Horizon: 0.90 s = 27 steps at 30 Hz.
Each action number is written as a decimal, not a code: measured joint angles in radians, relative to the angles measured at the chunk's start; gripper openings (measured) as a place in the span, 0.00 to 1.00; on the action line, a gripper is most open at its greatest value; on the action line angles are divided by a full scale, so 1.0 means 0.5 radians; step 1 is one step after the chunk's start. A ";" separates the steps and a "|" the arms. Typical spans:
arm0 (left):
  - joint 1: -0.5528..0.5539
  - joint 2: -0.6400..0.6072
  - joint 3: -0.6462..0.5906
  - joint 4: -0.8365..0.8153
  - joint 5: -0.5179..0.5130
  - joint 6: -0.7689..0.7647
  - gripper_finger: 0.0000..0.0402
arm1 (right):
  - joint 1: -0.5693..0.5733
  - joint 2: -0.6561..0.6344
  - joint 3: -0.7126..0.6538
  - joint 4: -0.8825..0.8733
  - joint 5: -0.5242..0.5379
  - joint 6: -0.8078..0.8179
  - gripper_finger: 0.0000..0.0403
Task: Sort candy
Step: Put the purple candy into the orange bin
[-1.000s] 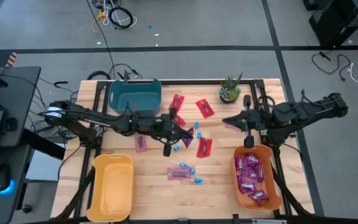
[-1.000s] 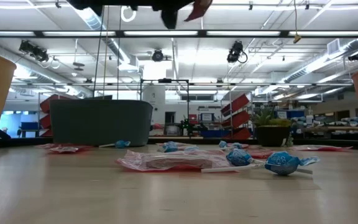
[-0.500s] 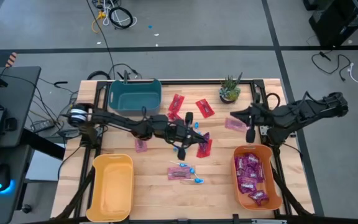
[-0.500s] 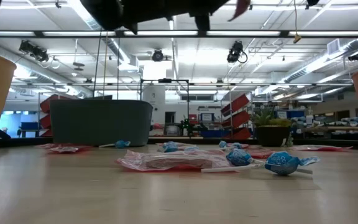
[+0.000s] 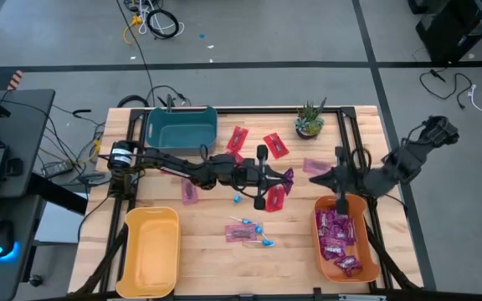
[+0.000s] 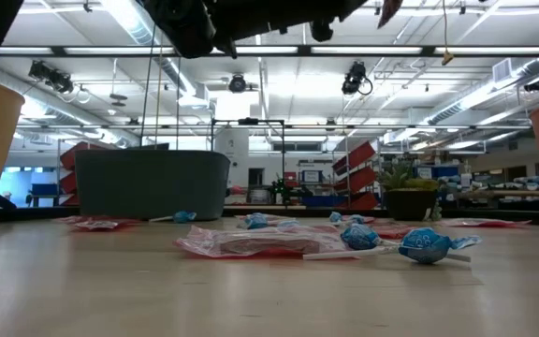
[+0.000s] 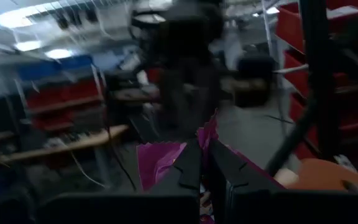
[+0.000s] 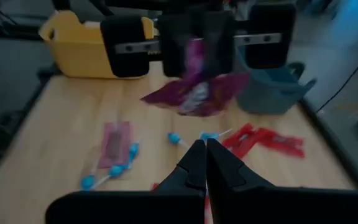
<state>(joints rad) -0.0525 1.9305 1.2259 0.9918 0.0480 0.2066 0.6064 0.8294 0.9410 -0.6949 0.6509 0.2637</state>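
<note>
Nearest the front edge nothing has budged: the blue lollipops point(image 6: 426, 245) on thin white sticks lie on and just beside a flat pinkish packet point(image 6: 251, 242), round glossy heads against a crinkled, papery wrapper. The yellow bin point(image 5: 151, 255) looks empty. The orange bin point(image 5: 316, 234), smooth moulded plastic, already holds a heap of shiny purple packets point(image 5: 337, 238).

Mid-table is where it has moved. My left gripper point(image 5: 279, 176) has reached further to the right in the last second. Its fingers are pinched tight on a purple packet point(image 5: 289, 175), held clear above the table. It's foil-like, creased, and hanging limp from the clamp. The right gripper point(image 5: 315, 179) has pulled back towards the orange bin, with its fingers closed together and, as far as I can see, nothing between them. In its wrist view the carried packet hangs straight ahead. I read this as a delivery heading for the orange bin, possibly by hand-over.

A pale pink packet point(image 5: 312, 165) lies near the right gripper.

Further back, flat red packets point(image 5: 275, 145) wait unsorted. The teal bin point(image 5: 151, 125) and the spiky potted plant point(image 5: 310, 121) sit at the back.
</note>
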 joint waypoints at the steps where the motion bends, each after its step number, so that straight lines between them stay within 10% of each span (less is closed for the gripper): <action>1: 0.000 0.000 -0.001 0.047 -0.026 0.026 0.02 | 0.037 0.034 -0.018 0.033 0.076 -0.042 0.00; 17: 0.015 -0.005 -0.001 0.161 -0.838 0.574 0.02 | 0.144 0.670 -0.107 0.528 1.163 -0.274 0.00; 27: 0.014 -0.005 -0.001 0.159 -0.830 0.578 0.02 | 0.094 0.716 -0.106 0.885 1.242 -0.266 0.22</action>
<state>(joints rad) -0.0455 1.9282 1.2255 1.0714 -0.3672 0.4958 0.6535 1.1873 0.8879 -0.2525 1.2720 0.1307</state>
